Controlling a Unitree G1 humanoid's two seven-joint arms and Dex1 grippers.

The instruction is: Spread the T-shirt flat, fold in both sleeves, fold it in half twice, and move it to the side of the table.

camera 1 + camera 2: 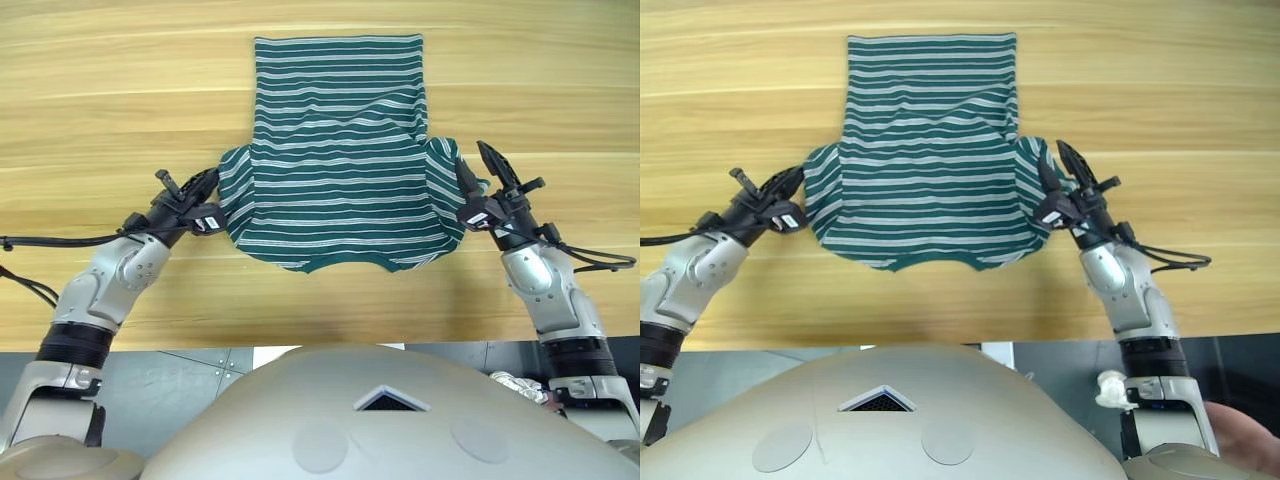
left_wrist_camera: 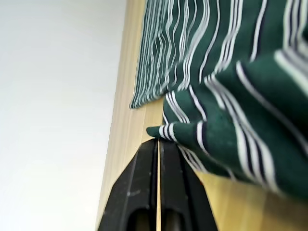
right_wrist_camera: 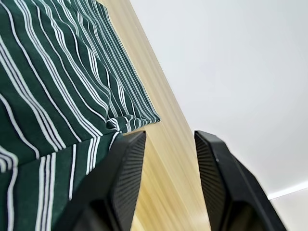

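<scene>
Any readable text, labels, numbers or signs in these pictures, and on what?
No text can be read.
White tag by the left gripper: too small to read.
White tag by the right gripper: too small to read.
T-shirt: stripes only, no print.

Left gripper [image 2: 157,142] closed at the edge of the T-shirt [image 2: 231,120]

The two black fingers are pressed together – a pointed fold of the green, white-striped cloth is caught at their tips. The rest of the shirt is spread on the wooden table [image 2: 132,57], whose edge is seen against a pale background.
</scene>
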